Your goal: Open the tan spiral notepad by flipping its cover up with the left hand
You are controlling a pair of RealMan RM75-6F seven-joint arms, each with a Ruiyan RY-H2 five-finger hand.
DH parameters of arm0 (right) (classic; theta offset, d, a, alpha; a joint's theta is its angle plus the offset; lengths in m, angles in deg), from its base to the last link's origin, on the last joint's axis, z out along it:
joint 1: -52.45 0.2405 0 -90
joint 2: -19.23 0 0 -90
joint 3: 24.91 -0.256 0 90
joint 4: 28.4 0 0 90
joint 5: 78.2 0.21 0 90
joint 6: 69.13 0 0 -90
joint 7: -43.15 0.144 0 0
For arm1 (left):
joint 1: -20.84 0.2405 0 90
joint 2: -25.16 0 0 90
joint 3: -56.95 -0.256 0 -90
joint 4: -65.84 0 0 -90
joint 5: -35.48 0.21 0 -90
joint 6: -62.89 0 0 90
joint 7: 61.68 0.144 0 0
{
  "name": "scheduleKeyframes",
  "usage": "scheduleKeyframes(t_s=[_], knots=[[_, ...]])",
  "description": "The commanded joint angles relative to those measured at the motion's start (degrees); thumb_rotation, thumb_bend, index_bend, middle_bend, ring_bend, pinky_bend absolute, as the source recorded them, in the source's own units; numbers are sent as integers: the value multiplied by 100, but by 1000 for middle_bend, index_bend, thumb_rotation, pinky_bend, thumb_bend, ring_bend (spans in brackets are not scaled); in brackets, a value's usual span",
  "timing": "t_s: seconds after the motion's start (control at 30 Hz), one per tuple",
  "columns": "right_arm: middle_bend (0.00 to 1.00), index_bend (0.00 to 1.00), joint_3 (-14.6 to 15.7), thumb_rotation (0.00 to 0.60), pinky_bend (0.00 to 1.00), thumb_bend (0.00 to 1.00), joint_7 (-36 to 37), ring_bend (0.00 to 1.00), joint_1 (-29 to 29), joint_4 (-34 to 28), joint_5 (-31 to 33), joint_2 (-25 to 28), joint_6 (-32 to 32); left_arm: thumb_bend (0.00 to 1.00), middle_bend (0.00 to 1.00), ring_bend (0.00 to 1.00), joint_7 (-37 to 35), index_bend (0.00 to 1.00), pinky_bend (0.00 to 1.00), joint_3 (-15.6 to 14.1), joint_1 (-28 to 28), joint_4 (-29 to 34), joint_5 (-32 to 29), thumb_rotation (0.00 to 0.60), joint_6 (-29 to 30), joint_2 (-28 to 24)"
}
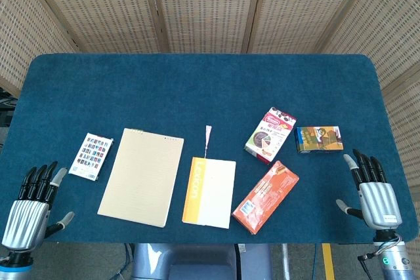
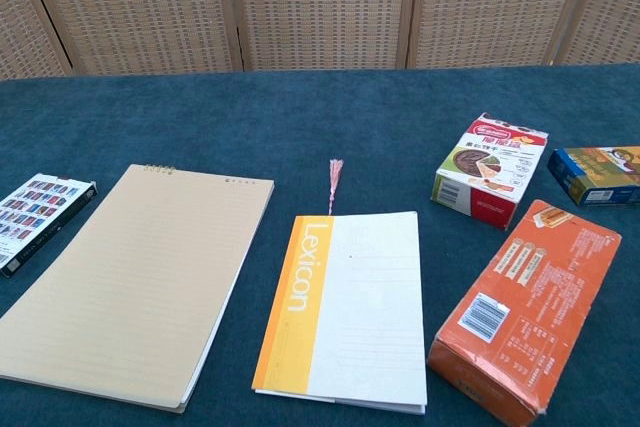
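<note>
Tan notepad [image 1: 141,177] flat and closed on the blue table [image 1: 197,90], left of centre, binding edge at the far end. Lined cover facing up in the chest view [image 2: 130,292], tilted a little so the top leans toward one o'clock.

Left hand [image 1: 29,208] low at the near-left corner, about eight o'clock from the notepad, well apart from it. Fingers straight and spread, thumb out to the side, holding nothing. Right hand [image 1: 373,191] at the near-right edge, fingers likewise extended and apart, nothing in it (neither hand visible from the chest camera).

At nine o'clock from the notepad, near its far-left corner: a small flat box [image 1: 91,156] printed with rows of coloured squares. At three o'clock, just beside: a white exercise book [image 1: 209,193] with a yellow spine strip reading "Lexicon", a pink tassel [image 1: 208,137] sticking out past its far edge. Further right, an orange carton [image 1: 266,196] lying slantwise. Beyond that, toward twelve o'clock, a red-and-white biscuit box [image 1: 270,134], and to its right a blue and orange box [image 1: 319,139]. Woven screen [image 1: 210,4] behind the table.
</note>
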Motion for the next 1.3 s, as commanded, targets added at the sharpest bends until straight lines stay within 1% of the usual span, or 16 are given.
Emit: scheduleKeyframes(t_s=[0.03,0.6,0.87,1.17,1.3], knots=[[0,0,-2,600,0,2,1,0,0,-1,1,-1,-1,122,0,0,8,0,0,2,-5,-4,-4,600,-11,4],[0,0,-1,600,0,2,14,0,-14,-25,17,2,-3,124,0,0,-33,0,0,-5,-10,5,-8,600,-23,-11],[0,0,-11,600,0,2,-38,0,6,-26,44,-16,40,127,0,0,-59,0,0,42,-28,3,-109,600,-57,-28],[0,0,0,600,0,2,-16,0,5,-36,27,-2,43,130,0,0,-11,0,0,-31,6,8,35,600,6,-15],[0,0,-10,600,0,2,32,0,2,-42,59,4,54,135,0,0,-55,0,0,-100,-20,47,52,600,-105,-41]])
